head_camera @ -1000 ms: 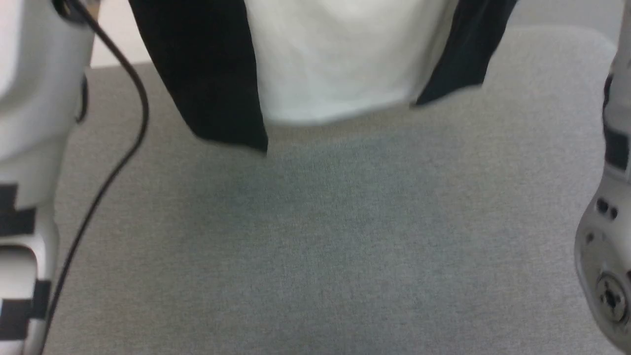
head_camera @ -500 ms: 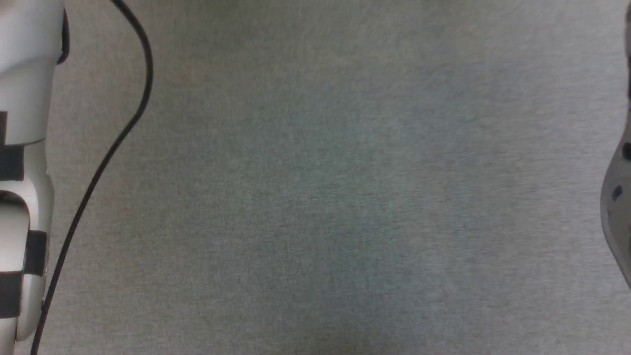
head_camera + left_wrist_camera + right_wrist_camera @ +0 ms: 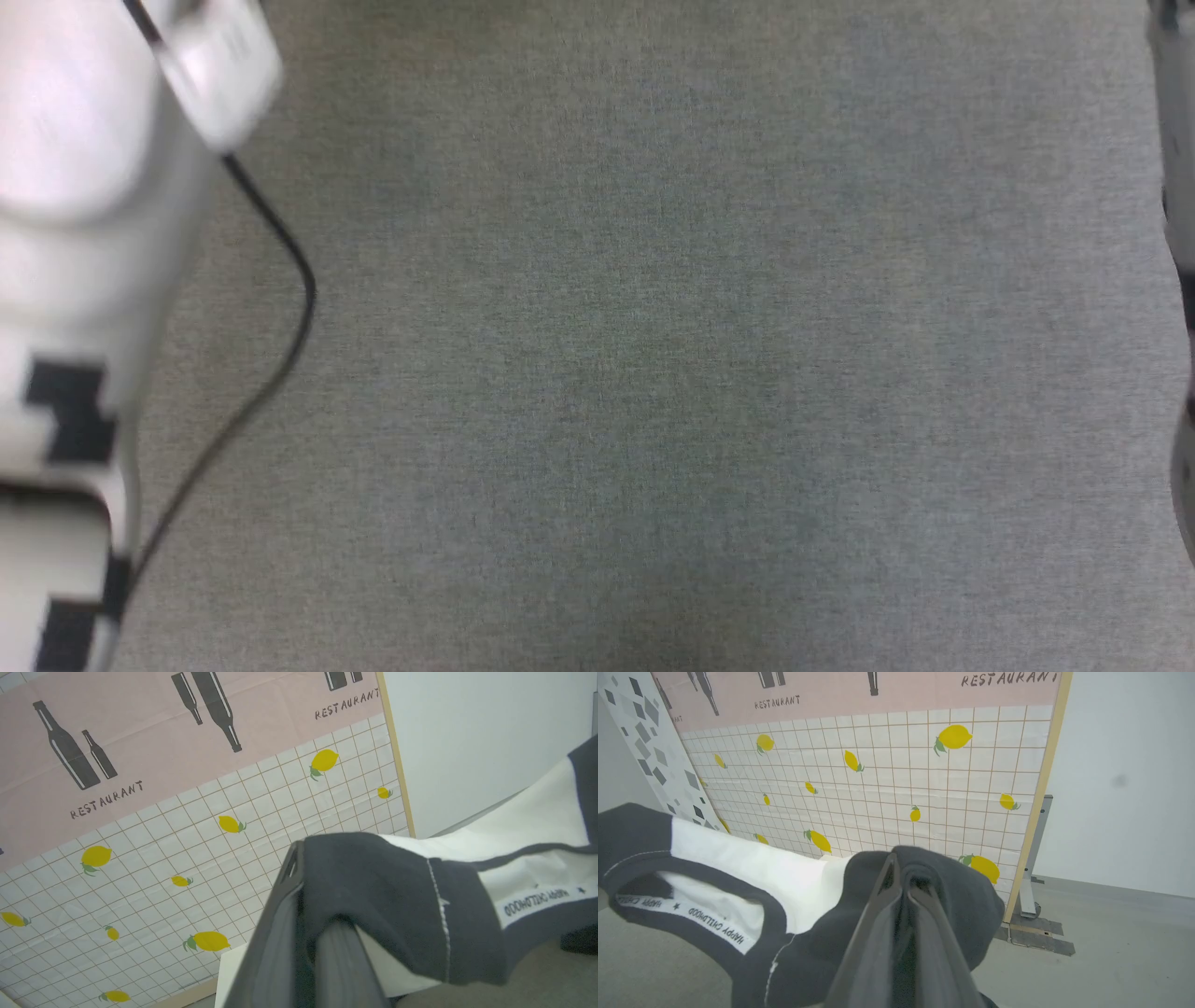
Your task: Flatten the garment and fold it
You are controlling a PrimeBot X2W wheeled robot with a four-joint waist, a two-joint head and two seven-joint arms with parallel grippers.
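**Garment** (image 3: 397,896): long-sleeved shirt, white body, black sleeves. It is slung between the two hands with its neck opening facing them.
- Left hand (image 3: 299,868): fingers pressed together, pinching a fold of black sleeve cloth that drapes over their tips.
- Right hand (image 3: 903,872): fingers likewise closed on black cloth, which bunches around them.

**Collar** (image 3: 738,891): black, between the hands, with a white label (image 3: 717,926) reading "HAPPY CHILDHOOD".

**Bench** (image 3: 653,373): grey woven cover.

**Left forearm** (image 3: 75,233): pale, with a black cable (image 3: 280,252) looping beside it.

**Backdrop:** lemon-print grid panel (image 3: 878,774) under a pink "RESTAURANT" band (image 3: 140,728).
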